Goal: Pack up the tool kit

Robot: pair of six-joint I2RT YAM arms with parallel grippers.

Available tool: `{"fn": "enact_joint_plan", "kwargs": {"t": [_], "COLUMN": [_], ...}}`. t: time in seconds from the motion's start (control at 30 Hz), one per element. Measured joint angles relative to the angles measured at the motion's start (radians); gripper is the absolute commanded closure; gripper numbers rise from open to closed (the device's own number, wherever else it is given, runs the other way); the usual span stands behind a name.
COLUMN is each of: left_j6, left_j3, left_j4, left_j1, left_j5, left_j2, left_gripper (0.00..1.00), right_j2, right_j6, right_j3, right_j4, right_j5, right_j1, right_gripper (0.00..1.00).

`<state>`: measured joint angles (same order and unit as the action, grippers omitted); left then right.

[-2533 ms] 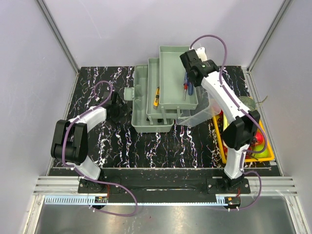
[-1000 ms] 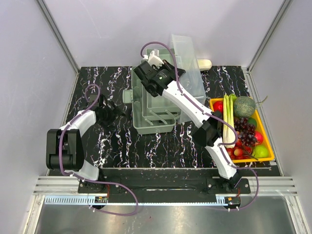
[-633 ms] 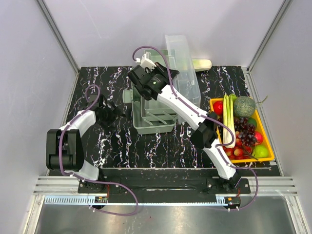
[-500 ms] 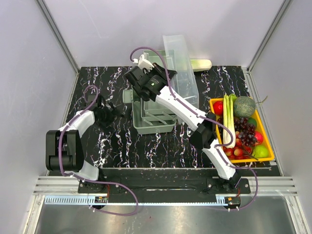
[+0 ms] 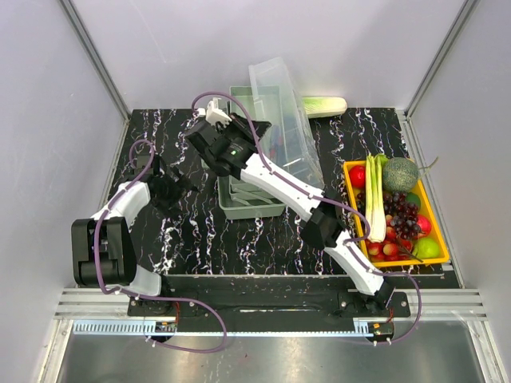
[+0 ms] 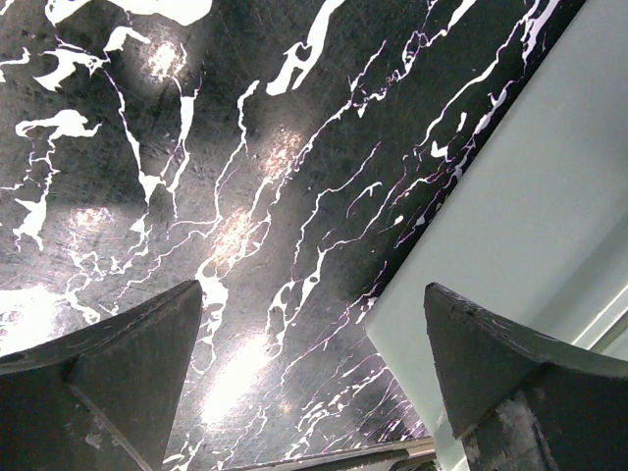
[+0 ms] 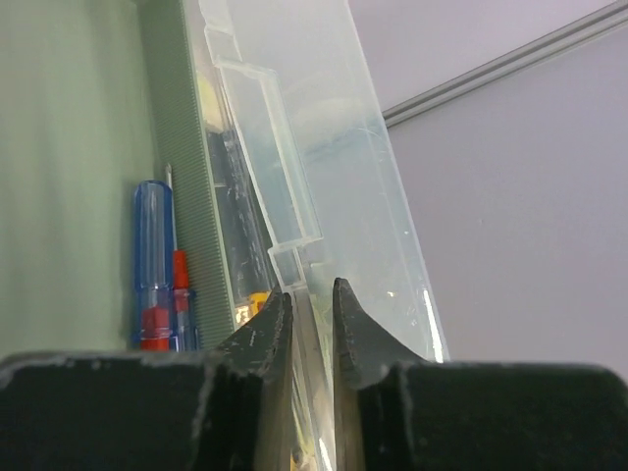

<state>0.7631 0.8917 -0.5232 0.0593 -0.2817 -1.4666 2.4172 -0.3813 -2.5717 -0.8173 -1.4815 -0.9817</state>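
Observation:
The tool kit's grey-green box (image 5: pixel 249 206) stands mid-table with its pale green trays folded in. Its translucent lid (image 5: pixel 286 120) stands raised and leans over the box. My right gripper (image 5: pixel 254 142) is starting to open at the lid's edge (image 7: pixel 324 167), jaws loose around the clear plastic (image 7: pixel 309 299). A blue screwdriver (image 7: pixel 154 265) and a red-handled one (image 7: pixel 180 294) lie in the tray beside the lid. My left gripper (image 5: pixel 172 187) is open and empty, low over the table left of the box; its view (image 6: pixel 314 392) shows the box's pale wall (image 6: pixel 510 216) on the right.
A yellow tray (image 5: pixel 355 231) of vegetables and fruit stands at the right edge. A pale green vegetable (image 5: pixel 323 105) shows behind the lid. Black marbled tabletop (image 6: pixel 196 196) lies under my left gripper. Grey walls close in on three sides.
My right arm swung left with the lid, lifting it from lying open on the right to standing over the box. The trays folded in. My left gripper drifted slightly left.

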Motion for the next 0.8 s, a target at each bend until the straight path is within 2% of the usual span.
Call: {"fn": "enact_joint_plan", "kwargs": {"t": [0.07, 0.1, 0.27, 0.8], "left_j6": [-0.003, -0.003, -0.006, -0.006], "left_j3": [0.001, 0.001, 0.001, 0.001], "left_j4": [0.0, 0.0, 0.0, 0.002], "left_j1": [0.001, 0.001, 0.002, 0.008], "left_j5": [0.002, 0.002, 0.002, 0.002], "left_j2": [0.0, 0.0, 0.0, 0.0], "left_gripper": [0.02, 0.02, 0.02, 0.02], "right_j2": [0.005, 0.006, 0.024, 0.09], "right_j6": [-0.01, -0.015, -0.018, 0.088], "right_j3": [0.0, 0.0, 0.002, 0.037], "right_j4": [0.02, 0.03, 0.103, 0.203], "right_j5": [0.001, 0.002, 0.059, 0.284], "right_j1": [-0.007, -0.011, -0.032, -0.131], "right_gripper": [0.76, 0.69, 0.61, 0.6]}}
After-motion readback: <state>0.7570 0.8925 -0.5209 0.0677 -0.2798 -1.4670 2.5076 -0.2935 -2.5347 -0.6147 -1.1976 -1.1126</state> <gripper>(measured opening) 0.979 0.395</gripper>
